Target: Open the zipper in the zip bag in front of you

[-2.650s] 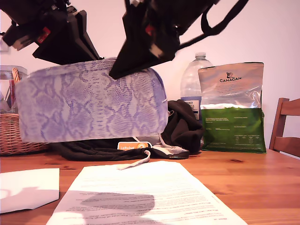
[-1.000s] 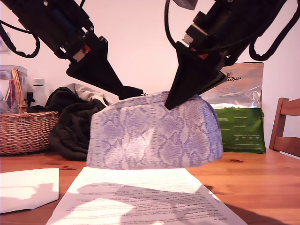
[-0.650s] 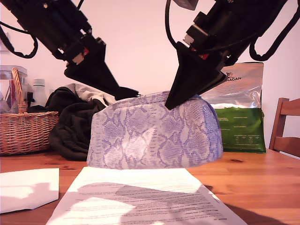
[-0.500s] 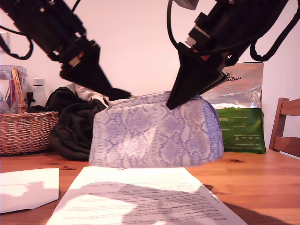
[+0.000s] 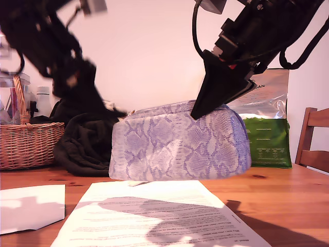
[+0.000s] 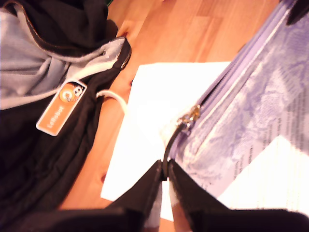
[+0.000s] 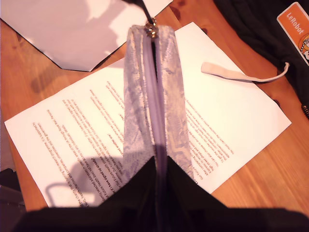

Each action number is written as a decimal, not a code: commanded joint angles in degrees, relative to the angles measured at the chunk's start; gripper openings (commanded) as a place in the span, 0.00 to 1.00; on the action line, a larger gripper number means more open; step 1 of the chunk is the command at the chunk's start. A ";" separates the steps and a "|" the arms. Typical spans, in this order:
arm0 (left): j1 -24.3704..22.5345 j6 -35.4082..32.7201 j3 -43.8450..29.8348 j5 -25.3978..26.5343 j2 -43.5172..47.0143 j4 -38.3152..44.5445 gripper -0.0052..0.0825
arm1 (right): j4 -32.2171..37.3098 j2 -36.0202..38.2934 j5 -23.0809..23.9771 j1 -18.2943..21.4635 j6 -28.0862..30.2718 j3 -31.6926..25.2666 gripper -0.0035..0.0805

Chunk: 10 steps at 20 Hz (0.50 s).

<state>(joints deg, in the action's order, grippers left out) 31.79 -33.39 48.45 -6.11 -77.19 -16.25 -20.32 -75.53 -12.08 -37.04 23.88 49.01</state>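
Behind zip bag, "Canagan" foil bag.

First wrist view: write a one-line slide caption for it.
My first gripper pinches the black pull tab at the end of the lavender pouch, above paper and a wooden table.

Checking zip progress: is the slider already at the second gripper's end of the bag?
No; the zipper slider sits at the far end from my second gripper.

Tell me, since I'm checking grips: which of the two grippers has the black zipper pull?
My first gripper pinches the black pull tab at the zip bag's end; my second gripper clamps the bag's zipper ridge instead.
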 commanded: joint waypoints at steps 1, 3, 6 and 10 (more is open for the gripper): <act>-0.87 0.39 -0.42 0.28 -3.28 -0.26 0.03 | -0.15 0.68 -0.04 0.50 0.00 0.61 0.03; -1.25 0.39 -0.42 0.31 -5.49 0.20 0.03 | -0.44 0.68 -0.09 1.09 0.00 0.61 0.03; -1.99 0.44 -0.42 0.11 -8.20 0.20 0.03 | -0.50 0.68 -0.59 1.90 -0.02 0.61 0.03; -1.99 0.46 -0.42 -4.15 -9.07 0.26 0.03 | -0.09 0.68 -1.51 2.08 -0.02 0.61 0.03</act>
<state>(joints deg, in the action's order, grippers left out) 30.00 -33.30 48.45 -9.56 -85.52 -16.05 -21.28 -75.53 -13.19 -35.31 23.90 49.01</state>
